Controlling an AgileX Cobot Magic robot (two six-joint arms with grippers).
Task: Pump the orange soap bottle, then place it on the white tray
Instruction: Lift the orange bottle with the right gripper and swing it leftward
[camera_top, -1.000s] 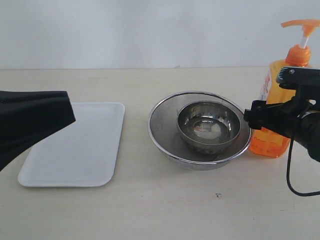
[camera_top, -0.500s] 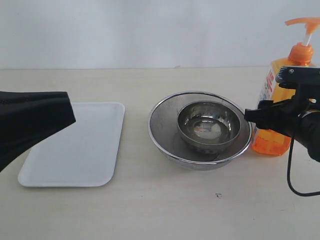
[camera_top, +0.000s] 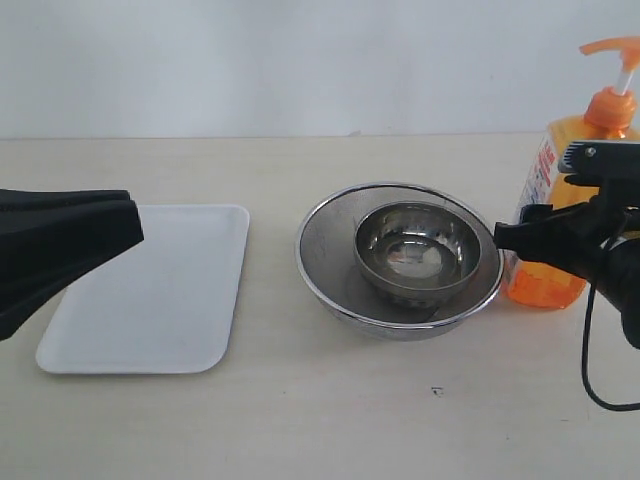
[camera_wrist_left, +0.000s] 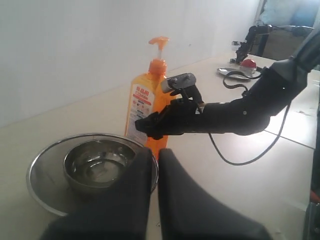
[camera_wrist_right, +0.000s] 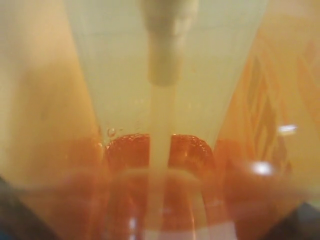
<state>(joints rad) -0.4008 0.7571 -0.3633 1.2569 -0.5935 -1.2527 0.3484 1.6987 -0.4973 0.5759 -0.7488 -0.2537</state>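
Bottle and right hand have shifted a bit toward the right edge of the exterior view, and the left hand has tilted slightly. Tray and bowls are unchanged.

Right hand (camera_top: 530, 197): one finger across the front of the soap bottle (camera_top: 542, 285), the other at its far side, so clamped on the mid body as far as I can see. The right wrist view is all orange plastic and dip tube, so the camera is hard against it. A mid-body grip makes sense to me: it steadies the bottle and leaves the pump head (camera_top: 610, 45) free.

Pump is up, white stem showing, so I judge it isn't pressed yet. The spout points toward the bowls: a small steel bowl (camera_top: 415, 250) nested inside a bigger one (camera_top: 325, 250), just beside the bottle. Probably there to catch the soap.

Bottle sits at the right end of the counter (camera_top: 300, 420). I can't tell if its base is touching.

Left hand (camera_top: 135, 222): fingers nearly together, slim gap, holding nothing. It hangs over the left side of the white tray (camera_top: 200, 300), well apart from the bottle. Tray is bare, with the bowls between it and the bottle.

Surface is a plain beige top, matte, with one small dark speck in front. Behind it is a blank pale wall (camera_top: 300, 60). A black cable (camera_top: 585, 350) loops down off the right arm. The left wrist view shows more bench and some kit far back, too small to identify.
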